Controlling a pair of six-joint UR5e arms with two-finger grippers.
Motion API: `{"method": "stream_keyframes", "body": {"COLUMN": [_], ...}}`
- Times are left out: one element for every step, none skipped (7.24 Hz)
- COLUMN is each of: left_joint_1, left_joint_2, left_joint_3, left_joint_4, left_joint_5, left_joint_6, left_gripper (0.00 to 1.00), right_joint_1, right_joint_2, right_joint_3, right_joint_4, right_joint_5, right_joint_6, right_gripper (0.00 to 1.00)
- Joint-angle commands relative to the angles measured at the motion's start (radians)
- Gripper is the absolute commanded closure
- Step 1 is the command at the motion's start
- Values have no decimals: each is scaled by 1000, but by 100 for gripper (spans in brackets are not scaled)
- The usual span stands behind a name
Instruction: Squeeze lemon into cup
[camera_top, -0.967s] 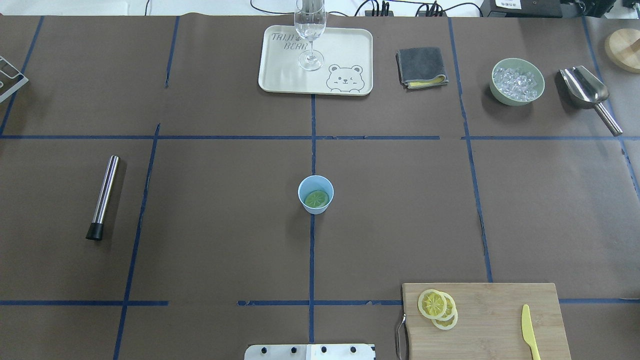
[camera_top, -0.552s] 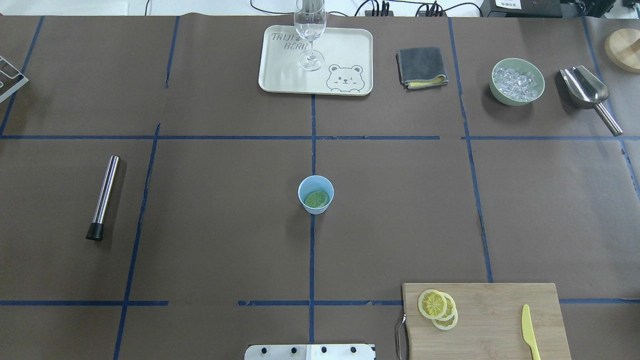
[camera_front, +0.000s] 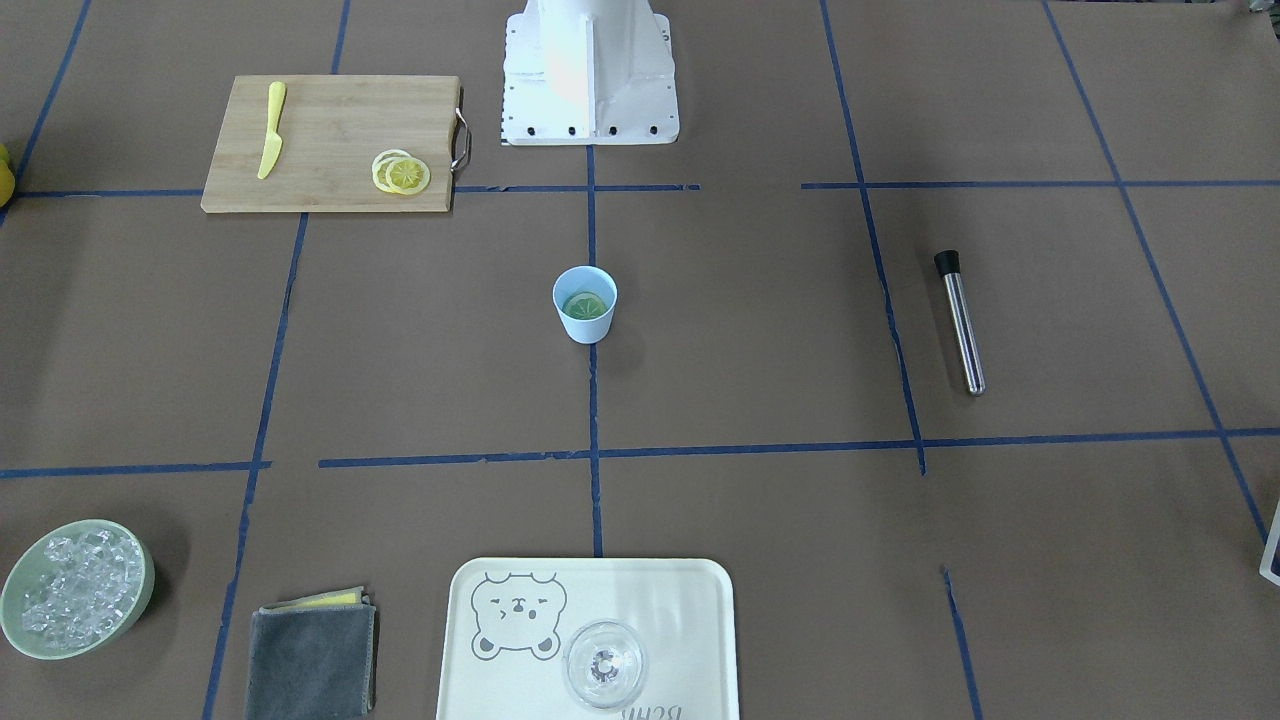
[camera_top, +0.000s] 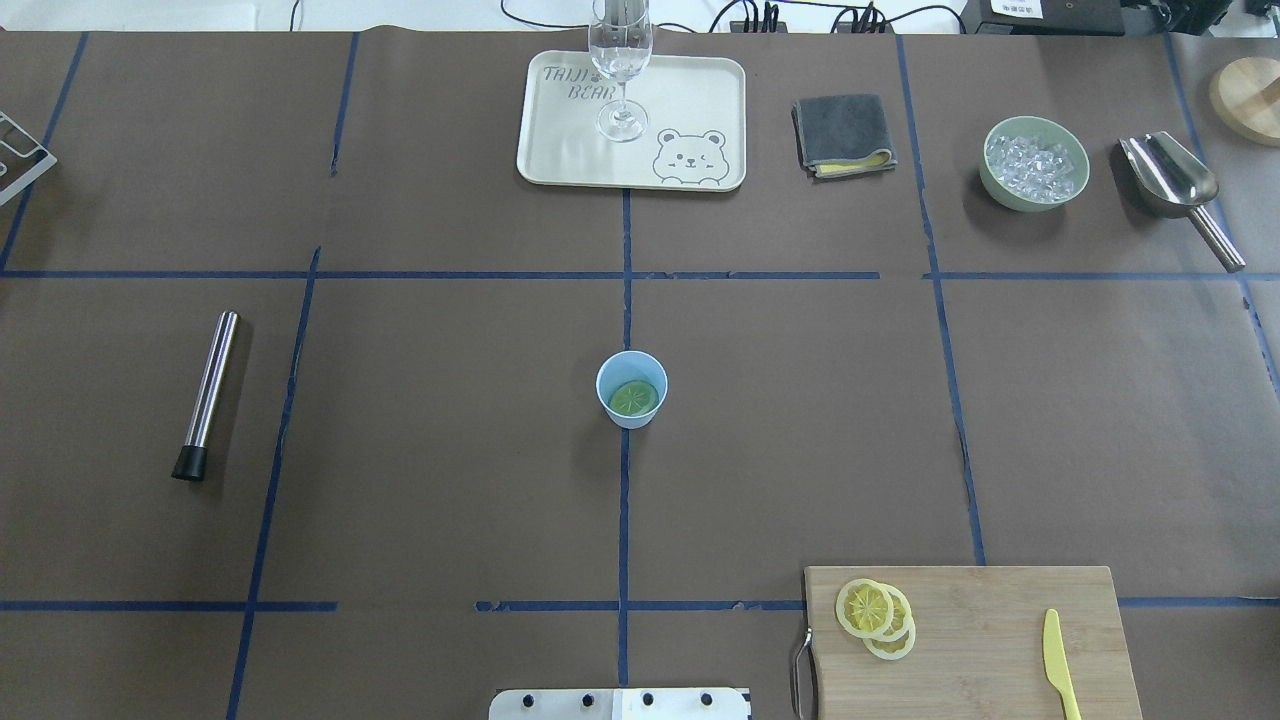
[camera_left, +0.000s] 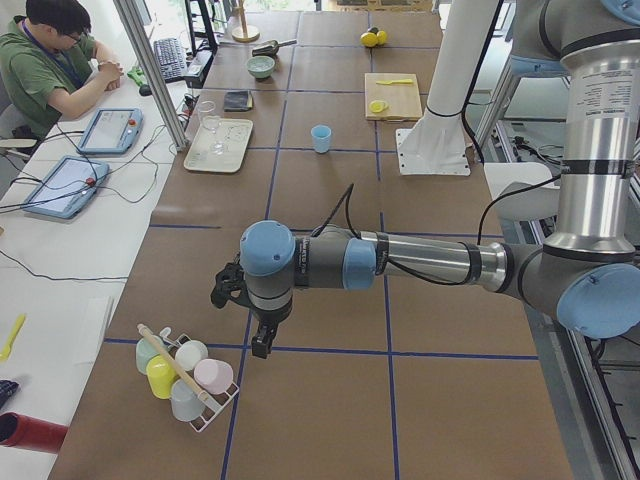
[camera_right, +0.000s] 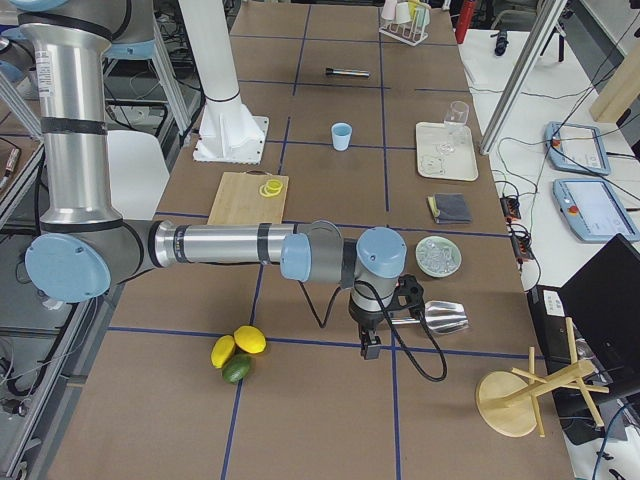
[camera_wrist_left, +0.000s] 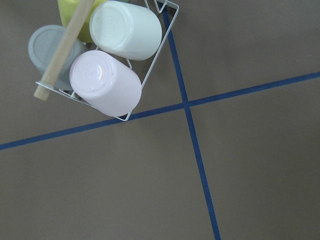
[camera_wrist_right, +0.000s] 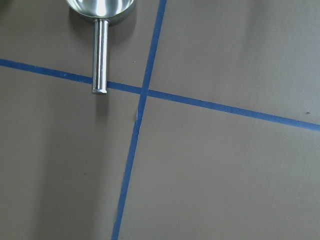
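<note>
1. The cup (camera_top: 631, 389) is standing upright at the table centre, on a blue tape line, well apart from both arms.
2. One lemon slice (camera_top: 634, 399) is lying flat inside the cup.
3. Two, possibly three, spare slices (camera_top: 876, 619) are lying overlapped on the cutting board (camera_top: 990, 640), apart from the yellow knife (camera_top: 1058, 660).
4. The left gripper (camera_left: 258, 340) is being held above the table near the cup rack (camera_left: 215, 400). Its jaw width cannot be told.
5. The right gripper (camera_right: 369, 345) is being held near the metal scoop (camera_right: 445, 316). Its jaw width cannot be told either.
</note>
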Motion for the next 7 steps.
{"method": "stream_keyframes", "body": {"left_joint_1": [0,0,0,0,-1,0,0], "left_joint_2": [-1,1,2,2,2,2,2], "left_joint_3": [-9,-6,-10,-9,-7,-9,-4], "left_joint_4": [-3,-15,-24,-24,-24,-24,-26], "left_joint_5": [-2,0,0,0,0,0,0], "left_joint_6": [3,3,1,1,1,1,1], "left_gripper": [0,0,0,0,0,0,0], "right_joint_1": [0,0,0,0,0,0,0], "right_joint_2": [-12,-12,-10,-9,-9,-9,-9], "right_joint_3": [-2,0,0,-2,0,0,-3], "right_joint_4": [-1,-1,-1,-1,-1,-1,-1], "right_joint_5": [0,0,2,2,3,3,3], "right_joint_6": [1,2,2,2,2,2,2], "right_gripper": [0,0,0,0,0,0,0]}}
